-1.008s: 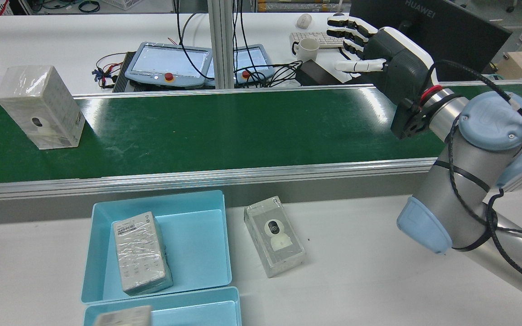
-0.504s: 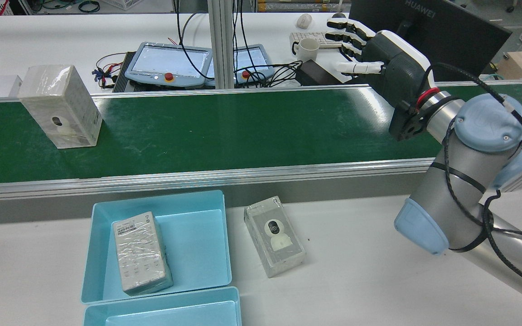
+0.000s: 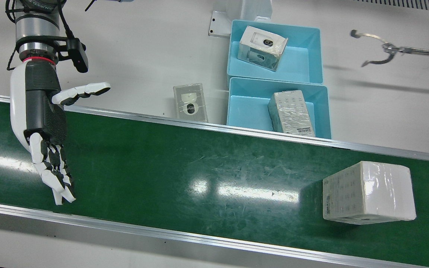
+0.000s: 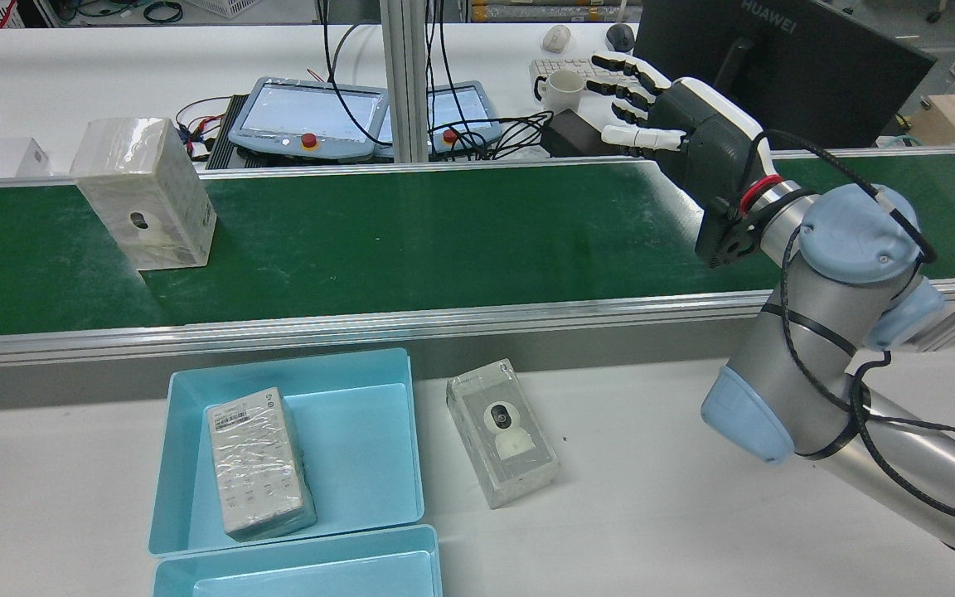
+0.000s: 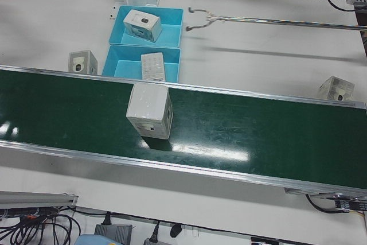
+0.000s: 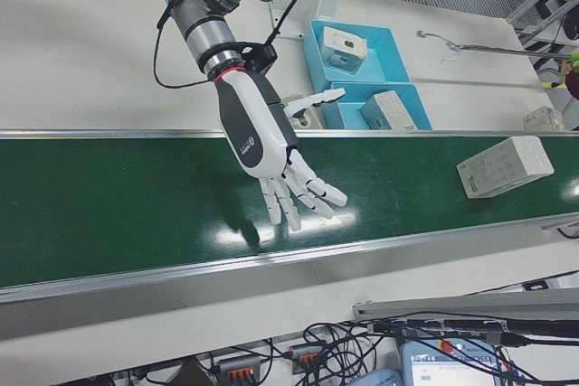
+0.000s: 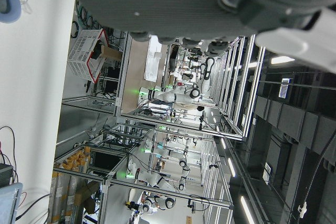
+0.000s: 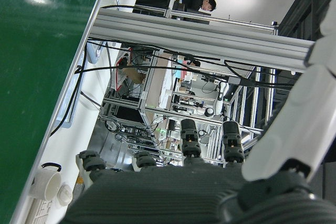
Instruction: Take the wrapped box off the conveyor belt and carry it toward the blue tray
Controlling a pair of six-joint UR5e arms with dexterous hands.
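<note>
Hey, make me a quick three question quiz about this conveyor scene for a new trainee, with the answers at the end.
1. True or false: the right hand is holding the wrapped box.
2. Where does the wrapped box stand? A) in a blue tray B) on the green belt C) on the white table
3. Fill in: each blue tray holds ____ box.

Key: 1 false, the hand is open and far along the belt from the box. 2 B. 3 one.

The robot's right hand (image 3: 45, 123), white and dark grey with many fingers, is stretched out flat with its fingers (image 6: 303, 194) spread apart and the thumb held out sideways, holding nothing. Its silver arm with pale blue joint caps (image 4: 846, 274) reaches forward. The left hand is held open.
</note>
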